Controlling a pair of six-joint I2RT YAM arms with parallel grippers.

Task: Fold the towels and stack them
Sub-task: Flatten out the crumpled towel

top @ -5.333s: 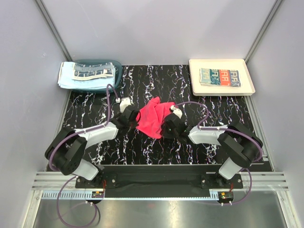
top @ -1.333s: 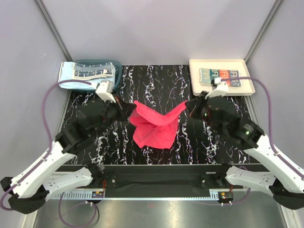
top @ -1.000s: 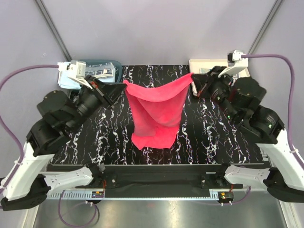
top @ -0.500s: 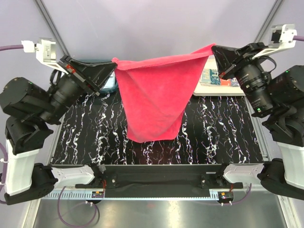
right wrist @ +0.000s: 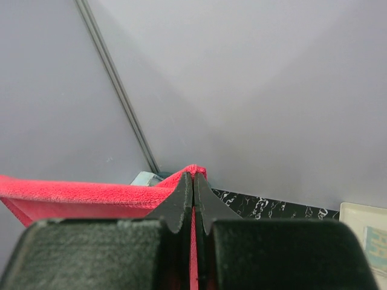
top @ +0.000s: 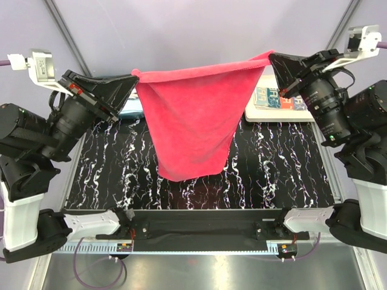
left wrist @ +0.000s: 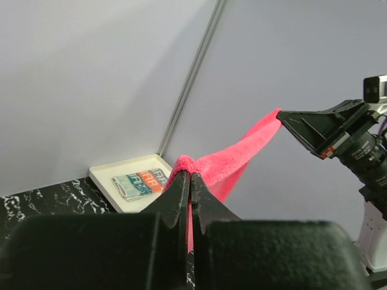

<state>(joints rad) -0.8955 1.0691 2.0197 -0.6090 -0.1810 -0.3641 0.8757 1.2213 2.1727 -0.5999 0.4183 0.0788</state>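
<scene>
A bright red-pink towel [top: 193,121] hangs spread in the air high above the black marbled table [top: 272,169], its lower edge drooping toward the table. My left gripper [top: 134,77] is shut on the towel's left top corner [left wrist: 184,162]. My right gripper [top: 271,57] is shut on the right top corner [right wrist: 195,169]. The top edge runs nearly taut between both grippers. A folded patterned towel [top: 279,98] lies in the cream tray [top: 257,112] at the back right, also seen in the left wrist view [left wrist: 140,181]. More towels [top: 130,109] at the back left are mostly hidden behind my left gripper.
The teal basket is partly hidden behind my left gripper; a pale blue bit of cloth [right wrist: 144,178] shows in the right wrist view. Grey walls with metal posts [top: 63,30] close in the back and sides. The arm bases' rail [top: 199,226] runs along the near edge.
Both grippers have risen from the table and spread apart, lifting the red-pink towel from a crumpled heap into a hanging sheet. In the last half second they rose only slightly.
</scene>
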